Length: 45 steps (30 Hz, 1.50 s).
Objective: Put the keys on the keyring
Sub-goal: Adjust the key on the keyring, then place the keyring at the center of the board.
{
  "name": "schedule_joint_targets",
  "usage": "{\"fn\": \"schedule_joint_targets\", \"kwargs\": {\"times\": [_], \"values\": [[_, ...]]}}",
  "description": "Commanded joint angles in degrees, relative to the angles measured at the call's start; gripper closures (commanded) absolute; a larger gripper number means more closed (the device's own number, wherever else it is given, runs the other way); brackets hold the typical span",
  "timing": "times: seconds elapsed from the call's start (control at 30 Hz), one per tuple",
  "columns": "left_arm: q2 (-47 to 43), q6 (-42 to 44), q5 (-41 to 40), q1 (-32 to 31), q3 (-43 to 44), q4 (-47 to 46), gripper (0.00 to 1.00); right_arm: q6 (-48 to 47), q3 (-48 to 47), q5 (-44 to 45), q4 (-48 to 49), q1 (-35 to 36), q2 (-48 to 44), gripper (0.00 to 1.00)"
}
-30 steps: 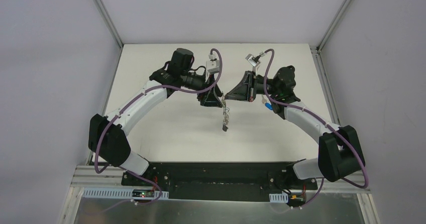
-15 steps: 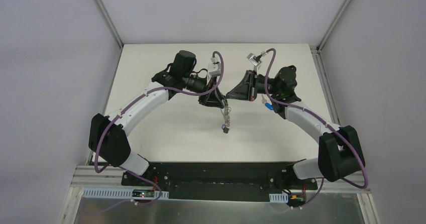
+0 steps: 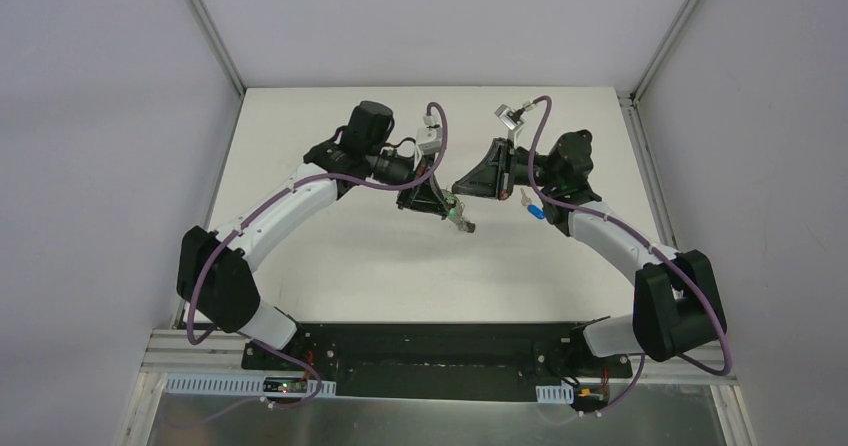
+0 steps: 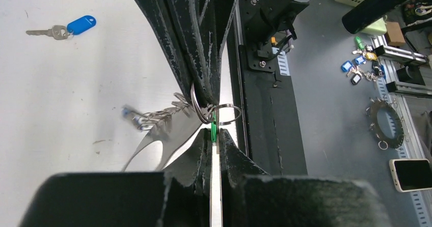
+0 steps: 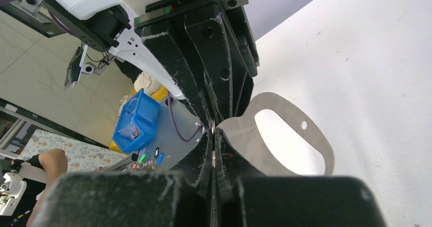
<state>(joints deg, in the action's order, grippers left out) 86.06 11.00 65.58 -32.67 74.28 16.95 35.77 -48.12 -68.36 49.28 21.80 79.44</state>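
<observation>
- A black mounting plate point(image 3: 440, 351) spans the near edge at 6 o'clock. Beyond it lies the white table point(image 3: 330, 266), with pale grey walls point(image 3: 100, 116) on three sides.
- At mid-table the left gripper point(image 4: 214, 141) is clenched on the green key point(image 4: 214, 131). The right gripper point(image 5: 213, 135) is clamped on the keyring point(image 5: 242, 130), and the two grippers' tips almost meet.
- The blue key point(image 4: 61, 29) lies on the table at 3 o'clock from the grippers.
- A second ago the chain point(image 3: 463, 224) hung toward 6 o'clock. Now it trails toward 5 o'clock, and the left jaws are still closed.

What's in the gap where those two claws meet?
The green key, pinched in the left gripper, and one end of the keyring, which the right gripper holds. The left wrist view shows it best.
</observation>
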Motion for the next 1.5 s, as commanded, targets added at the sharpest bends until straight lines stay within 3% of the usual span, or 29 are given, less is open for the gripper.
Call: {"fn": "schedule_joint_targets", "kwargs": {"times": [0.0,0.57,1.07,1.33,1.47], "values": [[-0.78,1.60,1.75,-0.29,3.94,3.67,1.00,-2.66,-0.75,-0.02,0.78,-0.47,-1.10,1.00],[8.84,13.00,-5.40,-0.21,24.48,38.34,1.00,-7.17,-0.31,-1.49,-3.06,-0.54,-2.61,1.00],[12.70,11.21,-7.91,0.39,30.83,41.79,1.00,-20.38,-1.68,2.40,-19.19,-1.52,-3.67,0.99],[19.85,2.94,-8.48,1.00,40.63,38.17,1.00,-22.80,-2.70,4.98,-24.80,-4.27,-4.45,0.65],[23.96,-2.73,-10.28,1.65,46.05,33.15,1.00,-23.32,-3.20,5.71,-27.38,-7.92,-5.43,0.55]]}}
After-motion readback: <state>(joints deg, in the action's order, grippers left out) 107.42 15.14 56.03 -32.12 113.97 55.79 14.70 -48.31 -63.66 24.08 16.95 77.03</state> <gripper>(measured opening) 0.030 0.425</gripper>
